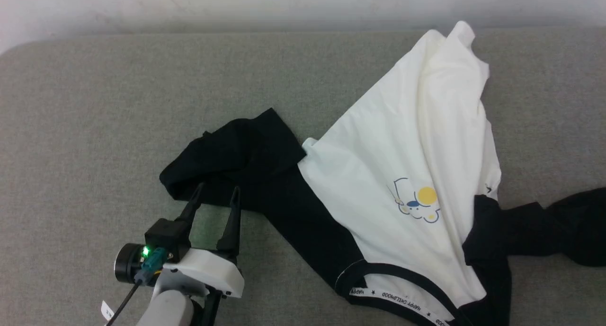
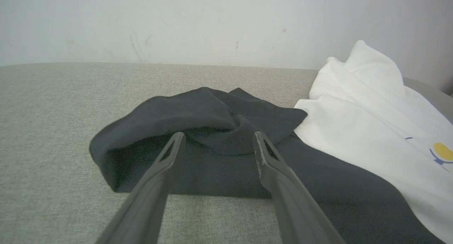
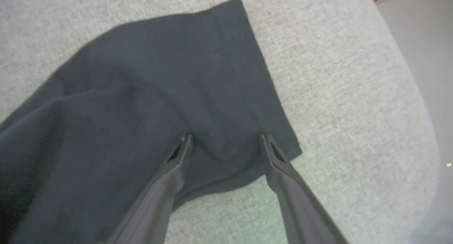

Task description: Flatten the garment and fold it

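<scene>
The garment (image 1: 407,146) lies crumpled on the grey cushion, white body up, with a yellow-and-blue chest print (image 1: 419,204) and a black lettered collar (image 1: 397,301) toward the near edge. Its left black sleeve (image 1: 236,160) is bunched at centre-left; the other black sleeve (image 1: 544,226) trails off the right. My left gripper (image 1: 215,189) is open, its fingertips over the near edge of the bunched sleeve (image 2: 212,145). My right gripper (image 3: 225,137) is open above the cuff end of a black sleeve (image 3: 177,84), nothing between its fingers.
The grey fabric cushion (image 1: 94,127) stretches wide to the left and back, ending at a pale wall (image 1: 284,4). In the right wrist view the cushion's rounded edge (image 3: 424,137) drops to a grey floor (image 3: 424,42).
</scene>
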### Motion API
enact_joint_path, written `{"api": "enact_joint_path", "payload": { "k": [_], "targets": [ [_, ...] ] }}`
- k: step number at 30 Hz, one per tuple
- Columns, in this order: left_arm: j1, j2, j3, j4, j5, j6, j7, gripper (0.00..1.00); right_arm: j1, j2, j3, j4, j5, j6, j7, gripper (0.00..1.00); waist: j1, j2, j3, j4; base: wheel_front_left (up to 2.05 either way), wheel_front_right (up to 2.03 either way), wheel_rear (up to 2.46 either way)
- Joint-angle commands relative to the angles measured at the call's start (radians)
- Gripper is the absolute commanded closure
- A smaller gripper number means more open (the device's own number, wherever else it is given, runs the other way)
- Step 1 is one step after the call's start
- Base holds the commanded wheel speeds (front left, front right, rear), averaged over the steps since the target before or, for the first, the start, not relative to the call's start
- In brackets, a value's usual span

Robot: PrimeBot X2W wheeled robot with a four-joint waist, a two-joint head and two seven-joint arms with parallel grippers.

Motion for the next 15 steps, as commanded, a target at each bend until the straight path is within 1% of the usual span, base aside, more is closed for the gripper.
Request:
{"api": "enact_joint_path", "payload": {
  "k": [1,4,5,6,10,13,15],
  "targets": [
    [-0.017,0.003,0.001,0.001,0.009,-0.004,-0.005,0.00,-0.021,0.003,-0.005,0.032,-0.012,-0.001,-0.012,0.00,-0.0002,0.0000,0.033,0.021,0.00,0.00,0.00],
    [-0.022,0.004,0.002,0.001,0.011,-0.005,-0.005,0.00,-0.036,0.006,0.004,0.117,-0.025,-0.001,-0.031,0.00,-0.0002,0.0000,0.043,0.026,0.00,0.00,0.00],
    [-0.022,0.004,0.002,0.001,0.011,-0.005,-0.005,0.00,-0.041,0.004,0.006,0.140,-0.023,-0.001,-0.039,0.60,-0.0002,0.0000,0.044,0.027,0.00,0.00,0.00],
    [-0.023,0.004,0.003,0.002,0.011,-0.005,-0.005,0.00,-0.046,0.002,0.008,0.160,-0.022,-0.001,-0.050,1.00,-0.0002,0.0000,0.044,0.027,0.00,0.00,0.00],
    [-0.022,-0.001,0.008,0.013,0.008,-0.005,-0.005,0.00,-0.067,-0.036,0.008,0.186,-0.041,-0.001,-0.116,1.00,-0.0002,0.0000,0.026,0.023,0.00,0.00,0.00],
    [-0.017,-0.008,0.012,0.017,0.005,-0.006,-0.005,0.00,-0.101,-0.088,0.012,0.160,-0.071,-0.001,-0.171,1.00,-0.0002,0.0000,0.009,0.014,0.00,0.00,0.00],
    [-0.013,-0.013,0.014,0.018,0.005,-0.008,-0.005,0.00,-0.136,-0.134,0.015,0.135,-0.087,-0.001,-0.206,1.00,-0.0002,0.0000,0.002,0.010,0.00,0.00,0.00]
  ]
}}
